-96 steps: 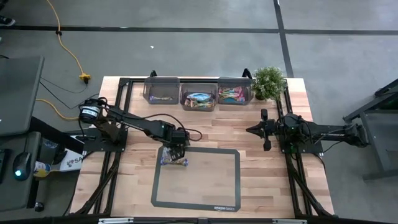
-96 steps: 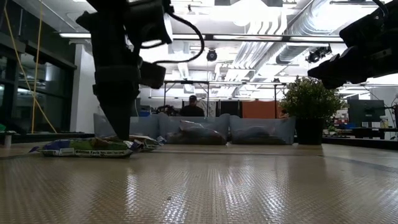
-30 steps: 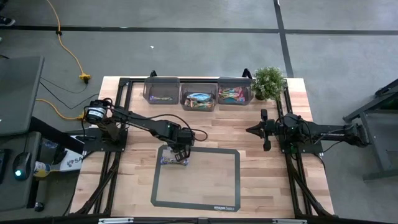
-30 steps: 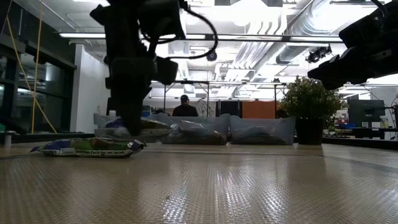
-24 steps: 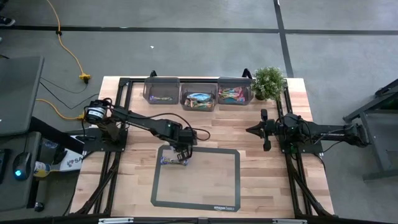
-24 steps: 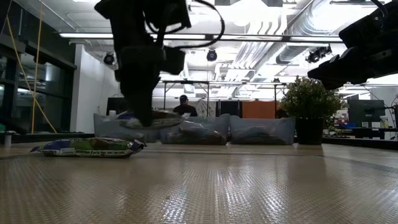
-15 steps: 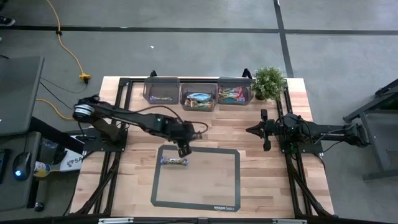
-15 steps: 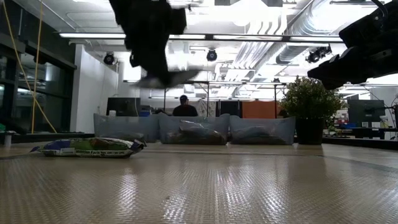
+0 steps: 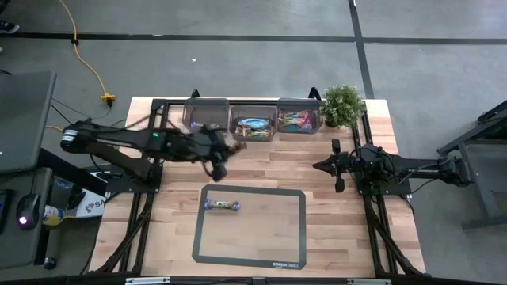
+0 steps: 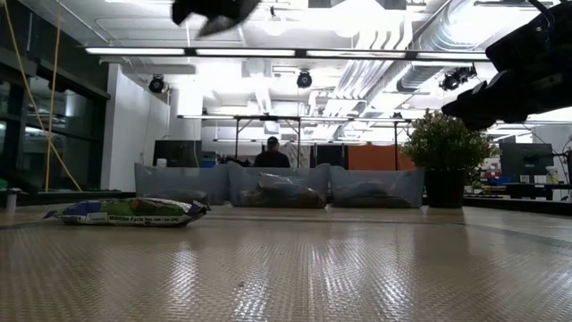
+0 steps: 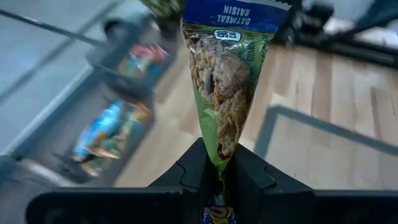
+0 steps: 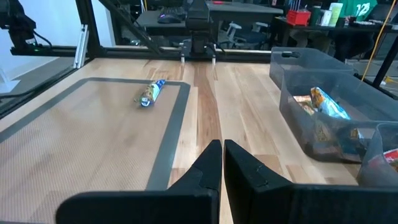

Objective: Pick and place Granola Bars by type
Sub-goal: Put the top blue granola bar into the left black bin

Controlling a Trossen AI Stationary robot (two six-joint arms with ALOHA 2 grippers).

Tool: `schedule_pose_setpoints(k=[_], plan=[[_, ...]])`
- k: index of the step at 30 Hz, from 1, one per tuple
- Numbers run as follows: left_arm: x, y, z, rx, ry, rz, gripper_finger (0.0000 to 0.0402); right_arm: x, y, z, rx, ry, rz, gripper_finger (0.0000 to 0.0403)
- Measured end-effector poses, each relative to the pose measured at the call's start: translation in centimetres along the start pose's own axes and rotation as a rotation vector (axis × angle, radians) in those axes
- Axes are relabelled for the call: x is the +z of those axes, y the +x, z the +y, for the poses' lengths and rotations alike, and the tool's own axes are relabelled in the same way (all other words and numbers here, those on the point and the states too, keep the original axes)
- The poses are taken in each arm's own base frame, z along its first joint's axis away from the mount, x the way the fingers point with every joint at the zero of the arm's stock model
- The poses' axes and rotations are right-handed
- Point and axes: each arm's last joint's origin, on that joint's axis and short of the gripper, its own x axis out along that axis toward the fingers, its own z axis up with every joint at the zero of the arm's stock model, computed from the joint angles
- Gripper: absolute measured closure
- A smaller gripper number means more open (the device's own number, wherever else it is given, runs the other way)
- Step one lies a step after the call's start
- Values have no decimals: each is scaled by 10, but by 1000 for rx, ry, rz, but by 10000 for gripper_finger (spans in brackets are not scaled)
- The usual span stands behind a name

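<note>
Bar (image 11: 227,81) clamped in left end effector (image 11: 219,180), long axis pointing straight outward

Three clear bins (image 9: 252,114) – potted plant (image 9: 342,105) beside them.

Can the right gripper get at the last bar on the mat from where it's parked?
Probably yes. The bar lies alone on the mat, and the right gripper looks across bare wood toward it. The left gripper, holding another bar, is up by the bins, clear of that path.
</note>
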Motion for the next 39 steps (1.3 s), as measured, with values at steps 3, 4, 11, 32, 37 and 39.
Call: schedule_pose_setpoints(k=[3,4,11,32,37,39], plan=[[6,-22,9,35,-7,-84,356,-1,0,0,1,1,12,402],[7,-28,12,52,-6,-102,356,-1,1,0,1,1,12,402],[13,-73,35,217,-8,-271,356,-2,1,0,2,3,27,402],[9,-113,99,911,-122,-344,356,-3,2,0,1,3,32,402],[13,-98,136,906,-119,-226,356,-3,2,0,2,3,32,402],[13,-88,152,864,-123,-167,356,-3,2,0,2,4,32,402]])
